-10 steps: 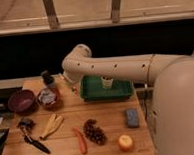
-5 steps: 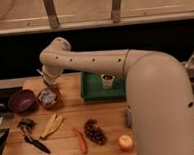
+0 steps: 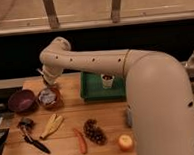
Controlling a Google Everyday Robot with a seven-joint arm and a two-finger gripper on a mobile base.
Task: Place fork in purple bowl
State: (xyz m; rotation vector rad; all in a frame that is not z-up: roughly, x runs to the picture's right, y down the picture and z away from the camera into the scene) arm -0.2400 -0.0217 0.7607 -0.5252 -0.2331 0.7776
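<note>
Having swung leftward since 1 second ago, the white arm [image 3: 89, 62] is holding its gripper [image 3: 47, 81] still over the orange-rimmed bowl [image 3: 48, 97], just right of the purple bowl [image 3: 21, 101]; whether the gripper is spread or pinching cannot be told; the fork is not showing anywhere, so placement is probably still pending.

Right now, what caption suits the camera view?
Robot hand hovers above small orange-rimmed bowl, beside round dark purple bowl, on wooden table.

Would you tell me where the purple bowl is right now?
In the camera view, the purple bowl sits far left on the table, beside the orange-rimmed bowl; the gripper hangs right by that smaller bowl.
</note>
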